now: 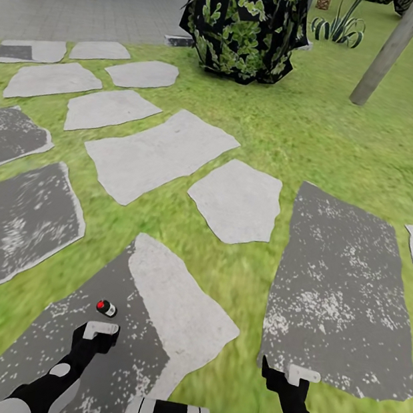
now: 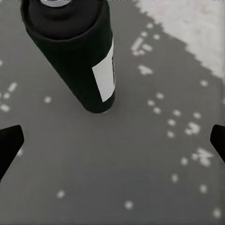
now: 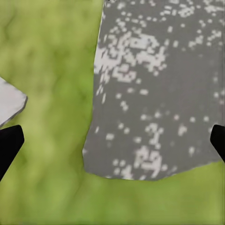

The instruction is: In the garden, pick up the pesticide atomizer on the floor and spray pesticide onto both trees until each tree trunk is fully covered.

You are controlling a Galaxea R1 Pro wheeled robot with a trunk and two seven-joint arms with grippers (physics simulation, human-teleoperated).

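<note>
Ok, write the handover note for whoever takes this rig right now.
Left tool: open, empty, above the pesticide atomizer, not touching it.
Right tool: open, empty, over the edge where a dark stone slab meets grass.
The atomizer stands upright on a grey slab just ahead of the left tool.
One leaning tree trunk stands far ahead on the right, across the lawn.
Done: approach to the atomizer.
Left: grasp it, lift it, drive to the trees, spray both trunks.
</note>
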